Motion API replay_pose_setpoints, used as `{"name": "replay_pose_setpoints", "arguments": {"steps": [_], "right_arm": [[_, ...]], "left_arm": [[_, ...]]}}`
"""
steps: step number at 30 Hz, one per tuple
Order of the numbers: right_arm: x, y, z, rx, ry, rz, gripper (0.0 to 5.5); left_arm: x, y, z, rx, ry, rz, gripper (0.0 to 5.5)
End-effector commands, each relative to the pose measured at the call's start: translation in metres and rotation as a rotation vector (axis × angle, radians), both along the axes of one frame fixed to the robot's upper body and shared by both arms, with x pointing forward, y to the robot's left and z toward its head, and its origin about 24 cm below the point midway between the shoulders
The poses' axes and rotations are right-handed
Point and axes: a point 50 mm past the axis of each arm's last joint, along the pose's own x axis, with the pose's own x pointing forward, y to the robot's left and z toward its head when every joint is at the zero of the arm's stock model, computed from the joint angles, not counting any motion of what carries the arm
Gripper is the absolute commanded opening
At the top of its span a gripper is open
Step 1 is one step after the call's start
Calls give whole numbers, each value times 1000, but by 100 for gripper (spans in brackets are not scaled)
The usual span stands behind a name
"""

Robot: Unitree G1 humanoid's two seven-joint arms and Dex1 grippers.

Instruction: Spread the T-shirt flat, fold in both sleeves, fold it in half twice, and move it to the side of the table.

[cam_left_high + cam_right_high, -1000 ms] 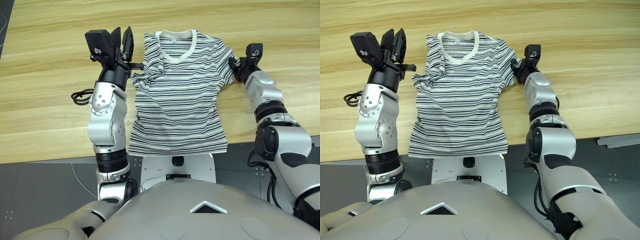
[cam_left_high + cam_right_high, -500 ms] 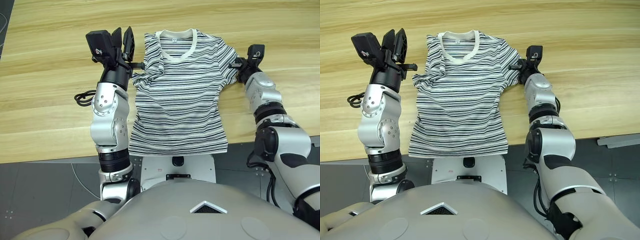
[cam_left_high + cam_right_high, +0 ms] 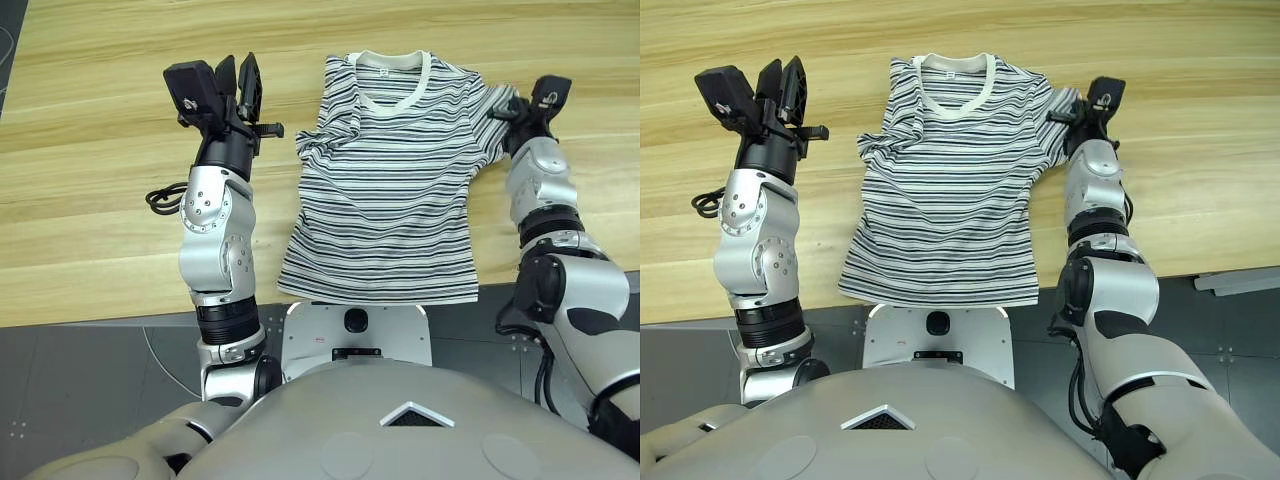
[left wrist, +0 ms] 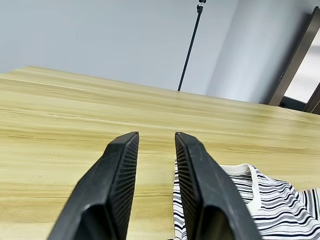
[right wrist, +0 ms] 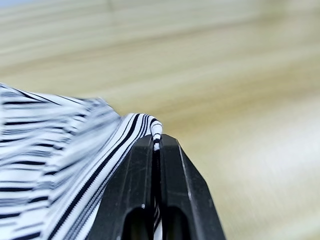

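Observation:
The striped T-shirt lies face up on the wooden table, white collar away from me and hem at the front edge. Its left sleeve is bunched inward over the chest. My right gripper is shut on the edge of the right sleeve, which is stretched out to the side; in the right wrist view the right gripper pinches the striped sleeve edge. My left gripper stands open and empty, raised left of the shirt with bare wood between them. In the left wrist view, the left gripper points across the table.
A coil of black cable sticks out beside my left forearm. Bare table stretches to the left and behind the shirt. In the left wrist view a dark stand pole rises beyond the far edge.
My right gripper has pulled the sleeve to the right and slightly away, and the whole shirt has slid right with it. The left arm has stayed nearly where it was.

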Motion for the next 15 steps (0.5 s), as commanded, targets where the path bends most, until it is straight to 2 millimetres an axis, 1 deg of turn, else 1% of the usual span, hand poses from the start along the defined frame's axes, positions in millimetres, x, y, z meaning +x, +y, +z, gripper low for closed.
{"name": "replay_pose_setpoints", "arguments": {"steps": [1, 4, 7, 9, 12, 15], "right_arm": [[1, 33, 12, 1, -65, 165, 11], [-3, 57, 20, 23, -80, 273, 11], [-10, 78, 22, 57, -41, 358, 11], [-14, 86, 19, 70, 1, 392, 11], [-23, 96, 4, 89, 94, 421, 11], [-29, 100, -6, 109, 149, 432, 11]], "left_arm": [[0, 1, -1, -14, 0, 20, 138], [0, 1, -1, -17, 1, 25, 138], [0, 1, -1, -19, -2, 28, 138], [0, 1, -1, -21, -3, 31, 138], [-1, 3, -1, -25, -3, 40, 138], [-1, 2, -1, -28, -3, 40, 138]]}}
